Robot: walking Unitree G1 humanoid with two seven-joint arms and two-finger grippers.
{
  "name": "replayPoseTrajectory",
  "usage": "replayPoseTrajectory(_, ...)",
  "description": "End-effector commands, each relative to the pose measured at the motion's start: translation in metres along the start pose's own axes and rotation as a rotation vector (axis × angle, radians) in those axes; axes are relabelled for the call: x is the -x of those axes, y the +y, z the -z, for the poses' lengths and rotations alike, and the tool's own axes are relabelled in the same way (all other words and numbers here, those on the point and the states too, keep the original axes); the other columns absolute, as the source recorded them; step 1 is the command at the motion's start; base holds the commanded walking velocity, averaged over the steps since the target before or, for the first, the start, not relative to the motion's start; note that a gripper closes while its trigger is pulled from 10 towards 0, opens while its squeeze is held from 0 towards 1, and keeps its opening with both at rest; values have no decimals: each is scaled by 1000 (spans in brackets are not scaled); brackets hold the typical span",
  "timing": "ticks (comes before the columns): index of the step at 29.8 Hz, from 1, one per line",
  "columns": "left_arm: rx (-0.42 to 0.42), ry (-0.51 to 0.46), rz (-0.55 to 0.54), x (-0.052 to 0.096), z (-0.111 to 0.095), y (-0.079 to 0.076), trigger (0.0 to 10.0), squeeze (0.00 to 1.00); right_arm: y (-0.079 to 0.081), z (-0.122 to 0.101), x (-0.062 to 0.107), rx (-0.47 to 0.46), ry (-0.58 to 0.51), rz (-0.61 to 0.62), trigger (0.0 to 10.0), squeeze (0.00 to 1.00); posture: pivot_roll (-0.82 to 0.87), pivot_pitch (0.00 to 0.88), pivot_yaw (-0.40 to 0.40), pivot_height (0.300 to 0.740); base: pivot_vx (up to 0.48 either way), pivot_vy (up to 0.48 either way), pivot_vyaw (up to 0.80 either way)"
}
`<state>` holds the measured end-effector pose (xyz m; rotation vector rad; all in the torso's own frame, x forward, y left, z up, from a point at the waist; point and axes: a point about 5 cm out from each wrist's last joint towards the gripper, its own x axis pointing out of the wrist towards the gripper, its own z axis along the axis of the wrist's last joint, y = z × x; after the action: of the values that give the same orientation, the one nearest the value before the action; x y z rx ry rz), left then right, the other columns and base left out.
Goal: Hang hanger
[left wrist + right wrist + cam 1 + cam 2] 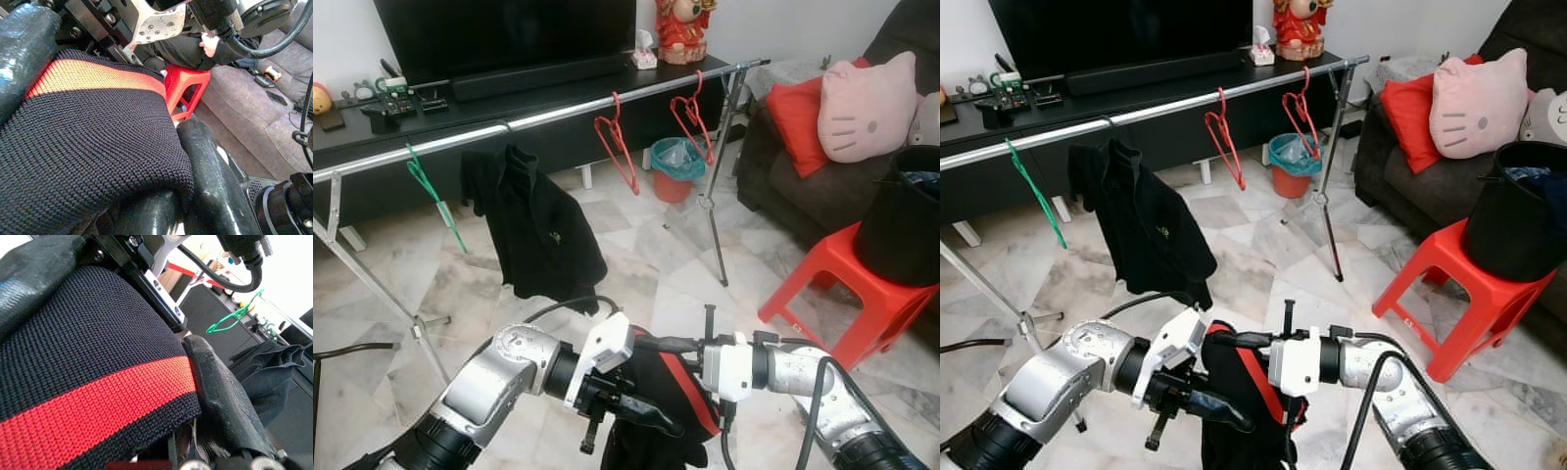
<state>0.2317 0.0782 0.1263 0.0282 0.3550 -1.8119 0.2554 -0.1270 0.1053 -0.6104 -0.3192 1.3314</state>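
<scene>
Low in front of me hangs a black knit garment (658,390) with a red stripe, held between both grippers. My left gripper (644,411) is open at its left side. My right gripper (668,345) is open at its top edge from the right. In the left wrist view the knit (98,142) is between the spread black fingers (210,181). The right wrist view shows the striped cloth (88,362) against a finger (222,394). Whether a hanger is inside the garment is hidden. Ahead, a metal clothes rail (558,113) carries a green hanger (435,201), a black jacket (533,230) and two red hangers (619,147) (693,116).
A red plastic stool (842,284) with a black bucket (906,215) on it stands to my right, before a dark sofa with a pink cat pillow (867,103). A teal bin (675,166) sits behind the rail. The rail's legs (715,206) stand on marble floor.
</scene>
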Motion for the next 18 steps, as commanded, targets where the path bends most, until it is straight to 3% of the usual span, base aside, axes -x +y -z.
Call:
replayPoseTrajectory(1, -39, 3, 17, -2, -5, -2, 10000, 341, -5, -3, -1, 20, -3, 0, 0, 0, 15, 0, 10, 740, 0, 0, 0)
replayPoseTrajectory(3, -37, -4, 10, -1, -5, -1, 10000, 1000, -5, -3, -1, 20, -2, 0, 0, 0, 14, 0, 10, 740, 0, 0, 0)
replayPoseTrajectory(18, -6, -7, -91, 14, 2, 7, 10000, 1000, -2, 1, 0, 16, 17, -7, 0, 0, 17, 0, 9, 740, 0, 0, 0)
